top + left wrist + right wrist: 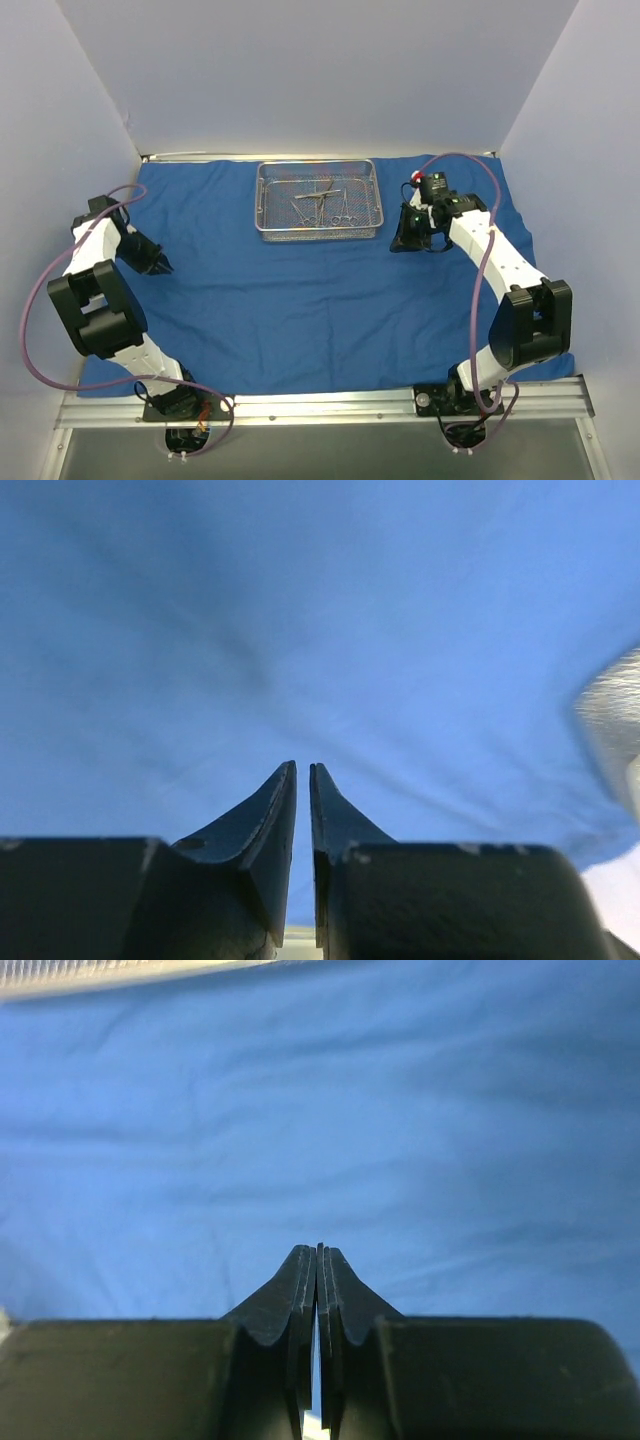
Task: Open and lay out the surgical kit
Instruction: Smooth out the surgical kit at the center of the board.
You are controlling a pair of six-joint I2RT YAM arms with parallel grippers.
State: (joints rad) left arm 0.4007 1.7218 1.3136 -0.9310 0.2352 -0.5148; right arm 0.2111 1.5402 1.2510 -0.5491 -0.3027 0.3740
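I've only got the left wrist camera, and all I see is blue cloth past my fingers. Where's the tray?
Observer: The wire tray sits on the blue cloth near its far edge, about mid-table.
Operator: Anything in it?
Observer: Several thin ring-handled instruments lie inside, some crossing each other.
Operator: What's the right hand doing?
Observer: The right hand is shut and empty, just right of the tray.

The table (320, 447) is covered almost fully by a royal-blue cloth wrap (300, 310), spread open with some light wrinkles. A metal rail (320, 406) runs along the cloth's near edge.
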